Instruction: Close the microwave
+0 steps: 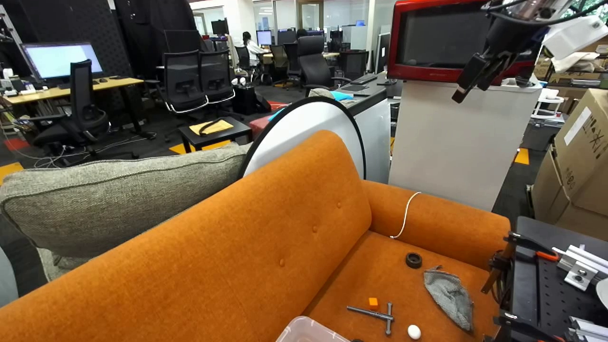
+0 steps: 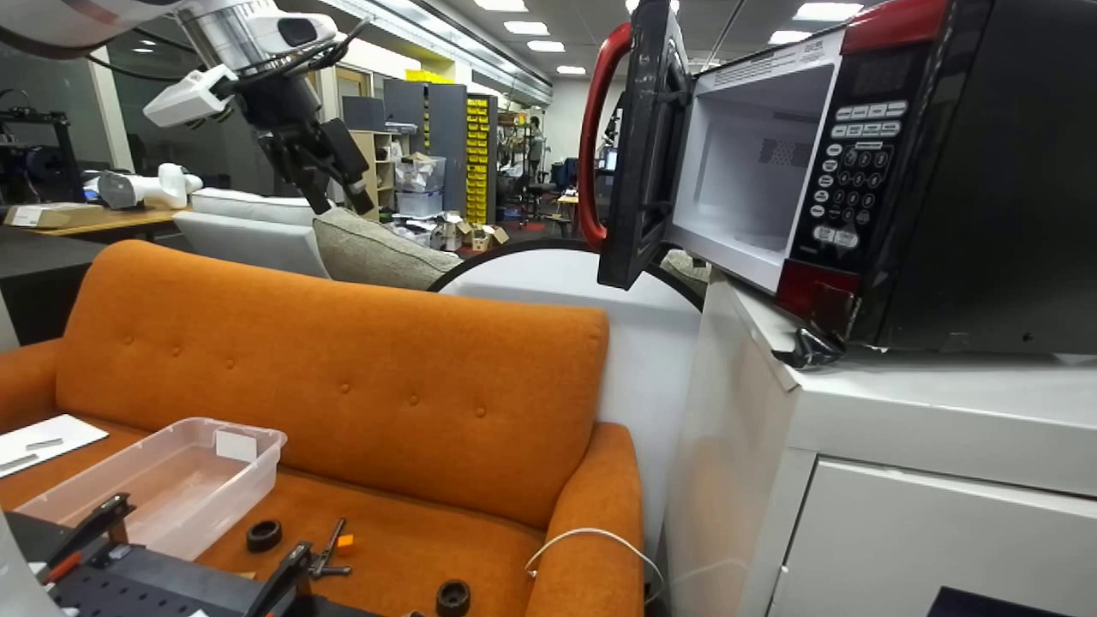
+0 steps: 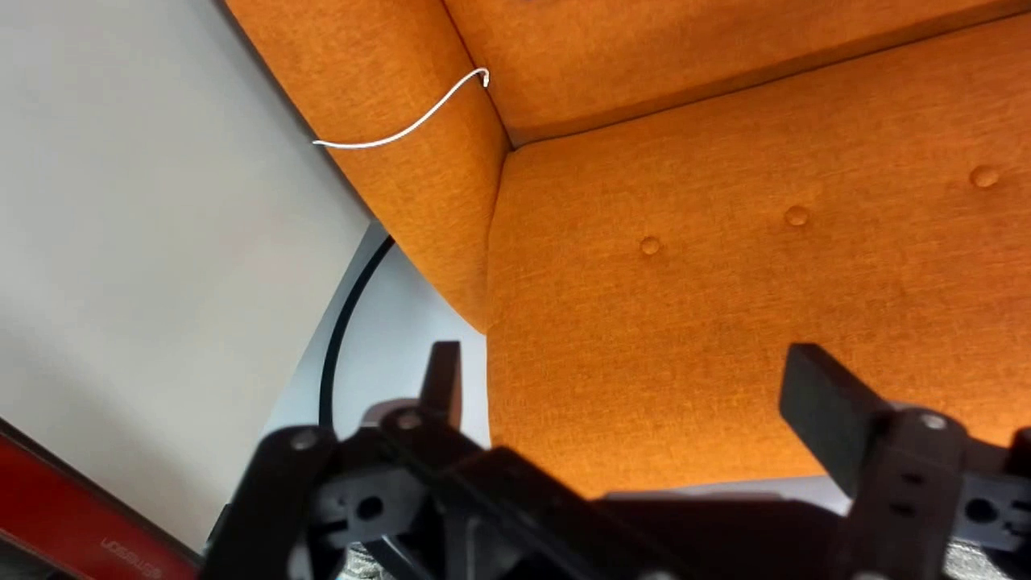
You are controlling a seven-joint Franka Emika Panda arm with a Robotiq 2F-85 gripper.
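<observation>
The red microwave (image 2: pixel 866 163) stands at the right in an exterior view, on a white cabinet. Its door (image 2: pixel 643 146) stands open, swung out well away from the white interior. The door's red curved handle (image 2: pixel 600 137) is on the side facing my arm. The door's dark window and red frame (image 1: pixel 437 38) show in an exterior view, partly behind my arm. A red strip of the microwave (image 3: pixel 80 524) shows at the lower left in the wrist view. My gripper (image 3: pixel 624 379) is open and empty, pointing down. In an exterior view my gripper (image 2: pixel 341 204) is apart from the door.
The white cabinet (image 2: pixel 908 514) bears the microwave. An orange sofa (image 2: pixel 343 343) lies below my gripper. A white round panel with a black rim (image 1: pixel 304 123) leans behind the sofa. A clear bin (image 2: pixel 171 488) and small objects lie on the seat. A white cord (image 3: pixel 403 129) lies over the armrest.
</observation>
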